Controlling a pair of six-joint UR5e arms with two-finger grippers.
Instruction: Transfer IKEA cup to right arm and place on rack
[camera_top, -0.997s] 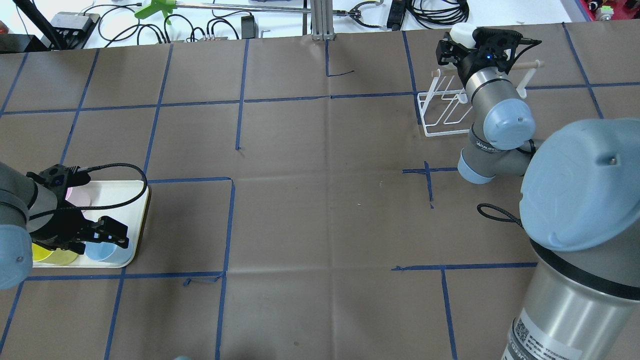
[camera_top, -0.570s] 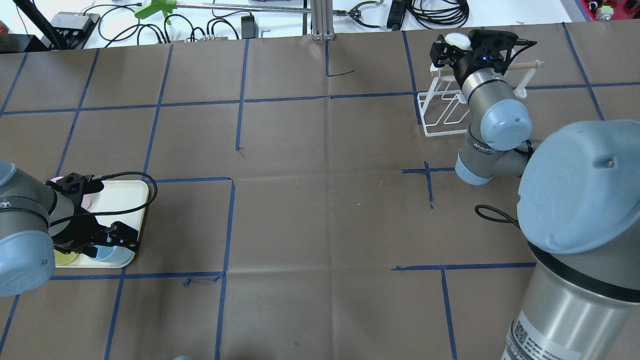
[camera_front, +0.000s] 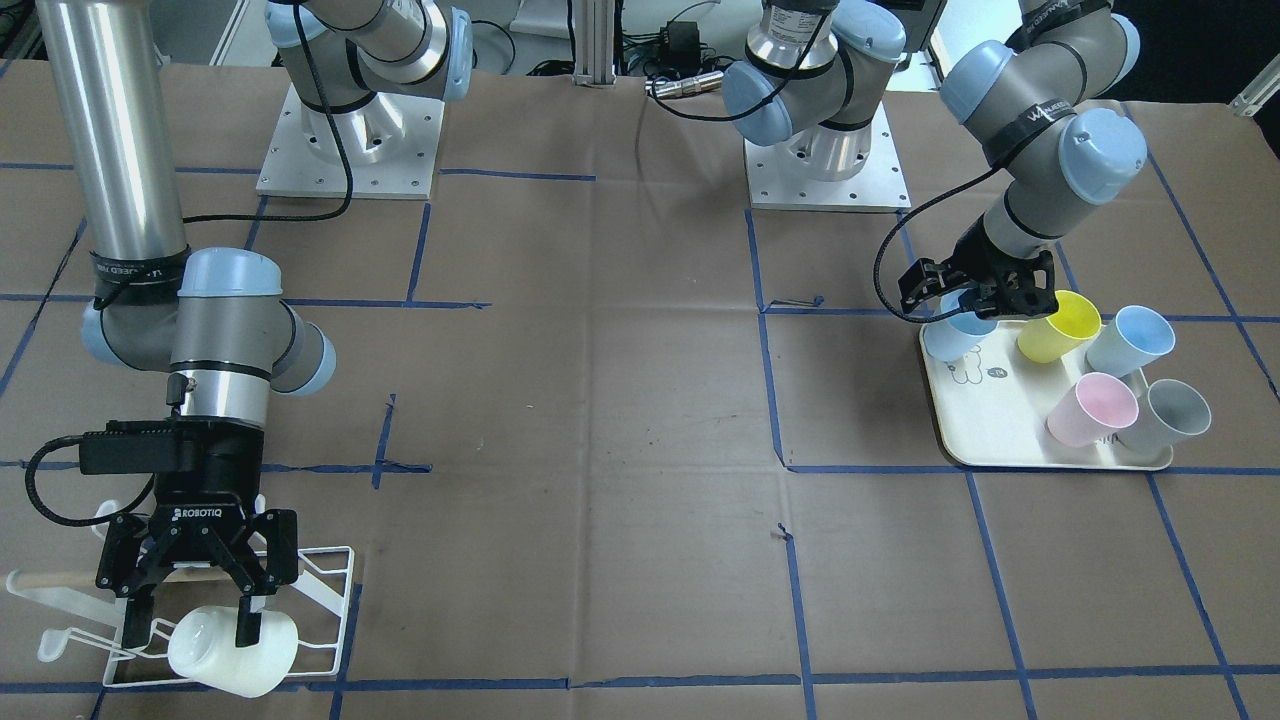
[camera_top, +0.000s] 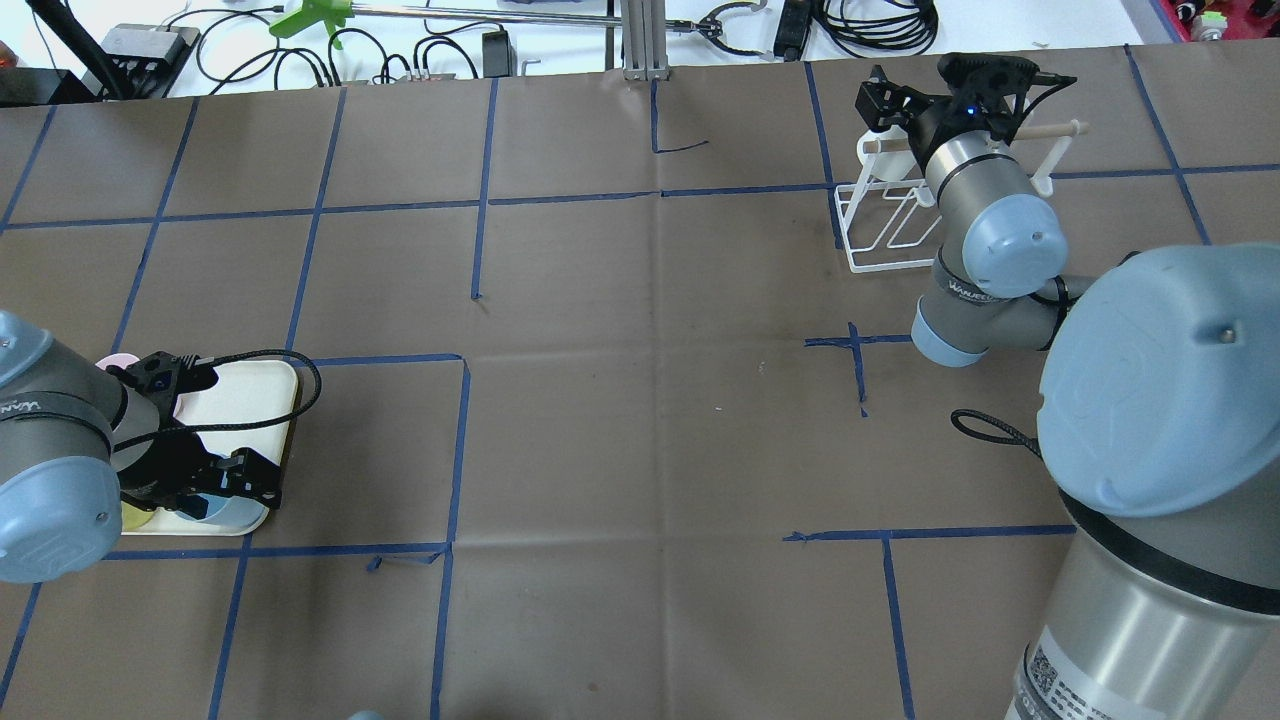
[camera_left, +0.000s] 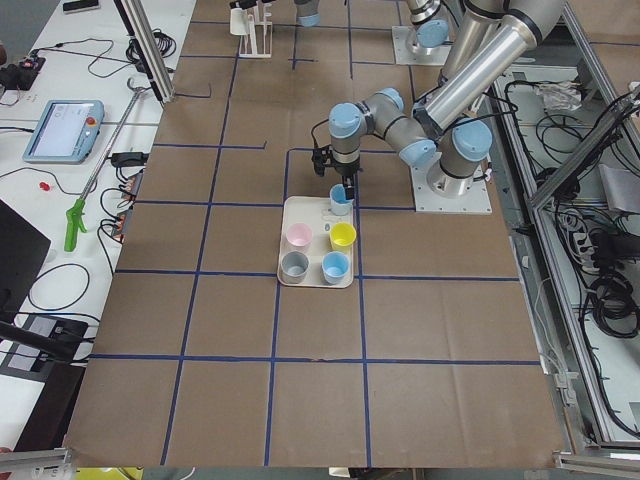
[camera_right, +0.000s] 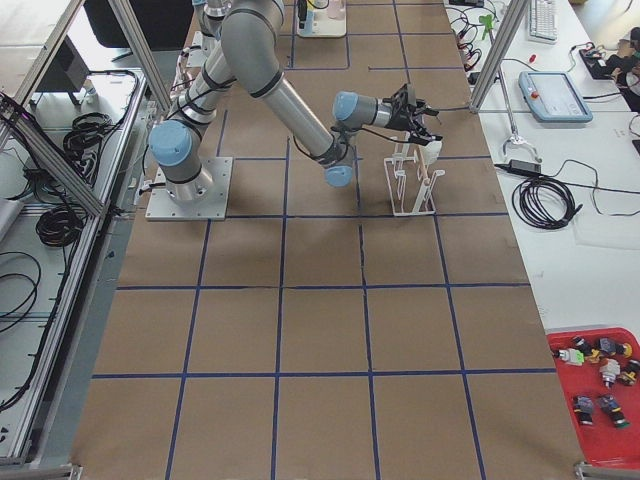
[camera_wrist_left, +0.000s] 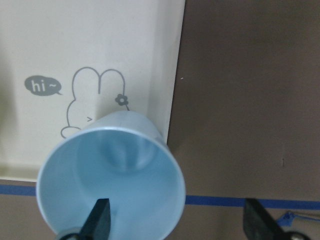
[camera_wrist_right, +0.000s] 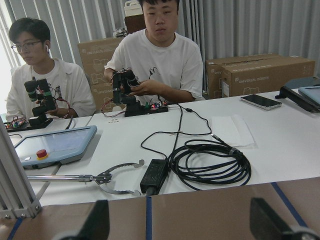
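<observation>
The right pincer (camera_front: 190, 630) stands wide over the rack (camera_front: 320, 550). Its own wrist camera shows both fingers far apart with nothing between them, only the table edge and a desk with two seated people beyond. The front view adds what that camera misses: the white cup (camera_front: 225, 650) lies on its side on the rack just under the fingertips. One finger crosses in front of the cup; whether they touch cannot be told. In the overhead view the arm hides most of the cup.

The left pincer (camera_front: 975, 305) is also wide. From the front it merely sits over a blue cup (camera_front: 950, 338) at the tray's (camera_front: 985, 440) corner. Its wrist camera shows one finger (camera_wrist_left: 101, 217) inside the cup's mouth and the other outside, well clear of the wall.
</observation>
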